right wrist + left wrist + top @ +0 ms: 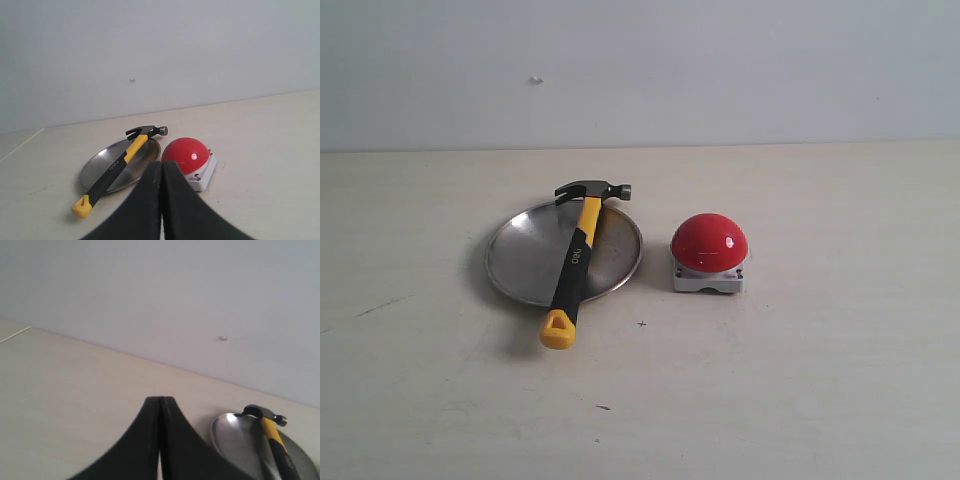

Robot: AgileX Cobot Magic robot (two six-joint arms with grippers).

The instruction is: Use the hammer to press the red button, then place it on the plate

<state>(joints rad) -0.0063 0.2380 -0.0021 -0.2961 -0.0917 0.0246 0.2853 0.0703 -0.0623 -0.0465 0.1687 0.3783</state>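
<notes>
The hammer [576,261] lies across the silver plate [525,262], its dark head over the far rim and its yellow looped end sticking out past the near rim. To its right the red button [709,240] sits on its grey base. Neither arm shows in the exterior view. My left gripper [160,401] is shut and empty, well back from the plate [235,440] and the hammer [272,432]. My right gripper [161,164] is shut and empty too, held back from the hammer [120,165], plate [107,162] and button [185,153].
A pale wooden table [820,380] carries everything, with a plain white wall [720,70] behind it. A small dark speck [641,324] marks the table in front of the plate.
</notes>
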